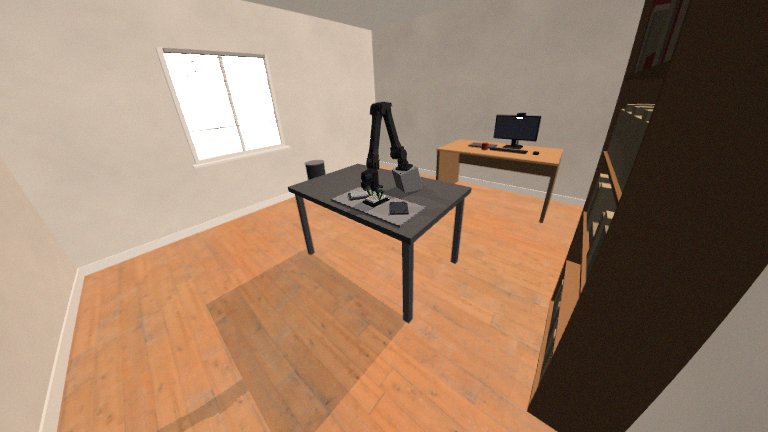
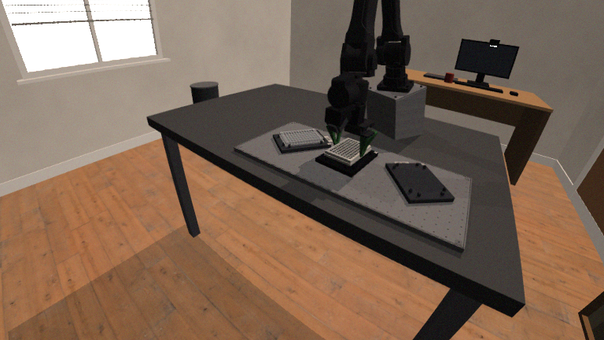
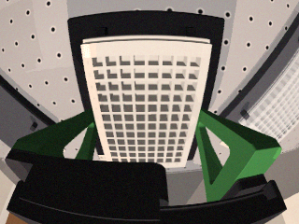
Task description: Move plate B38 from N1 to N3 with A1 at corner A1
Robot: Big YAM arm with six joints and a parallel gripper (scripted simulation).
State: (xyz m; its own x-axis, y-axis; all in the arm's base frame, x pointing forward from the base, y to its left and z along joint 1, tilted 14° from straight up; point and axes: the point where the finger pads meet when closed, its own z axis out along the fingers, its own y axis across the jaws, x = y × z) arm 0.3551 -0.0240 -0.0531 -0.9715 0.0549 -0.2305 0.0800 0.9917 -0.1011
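Note:
My gripper (image 2: 351, 138) is shut on a white 96-well plate (image 2: 346, 149), with its green fingers on the plate's two long sides. The wrist view shows the plate (image 3: 146, 100) between the fingers, right way up and level. It is down at the middle black nest, inside that nest's outline (image 3: 146, 25). I cannot tell whether it rests fully on the nest. A second white plate (image 2: 302, 137) sits on the left nest, apart from my fingers. I cannot read the plate IDs or nest labels.
An empty black nest with small pins (image 2: 418, 182) lies to the right on the grey perforated deck (image 2: 356, 185). The arm's grey base block (image 2: 396, 111) stands behind the nests. The second plate's edge shows at the right of the wrist view (image 3: 277, 103).

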